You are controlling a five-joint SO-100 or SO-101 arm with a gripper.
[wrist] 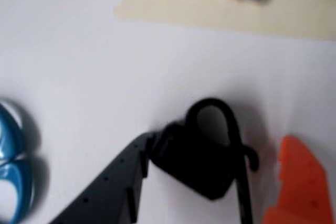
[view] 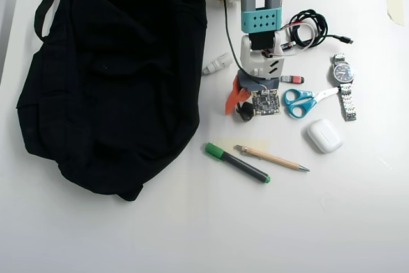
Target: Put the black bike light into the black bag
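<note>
Now end effector (wrist: 210, 174) open, black bike light (wrist: 197, 163) between fingers, touching black one.

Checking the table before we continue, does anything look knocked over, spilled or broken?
Nothing stands out. The bag lies slumped left in the overhead view, and the scissors, watch, marker and pencil lie flat and apart. The claw is around the bike light.

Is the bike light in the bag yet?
No. The black bike light sits on the table between the gripper's open fingers, outside the black bag.
</note>
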